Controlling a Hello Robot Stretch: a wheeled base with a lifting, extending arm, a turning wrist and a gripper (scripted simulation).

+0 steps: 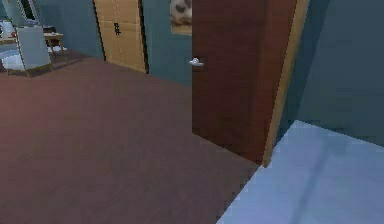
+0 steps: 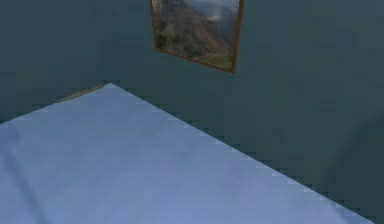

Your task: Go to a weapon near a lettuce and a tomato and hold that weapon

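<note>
A pale table (image 1: 22, 60) with a light chair (image 1: 32, 47) stands far off at the forward view's upper left, with small unclear items on it. I cannot make out a weapon, a lettuce or a tomato among them.
A dark brown open door (image 1: 235, 75) with a silver handle (image 1: 196, 63) stands ahead beside a wooden frame (image 1: 285, 80). A light wood panelled door (image 1: 121, 33) is farther back. Brown floor (image 1: 100, 140) meets pale blue floor (image 1: 320, 180). A framed landscape picture (image 2: 197, 30) hangs on the teal wall (image 2: 310, 90).
</note>
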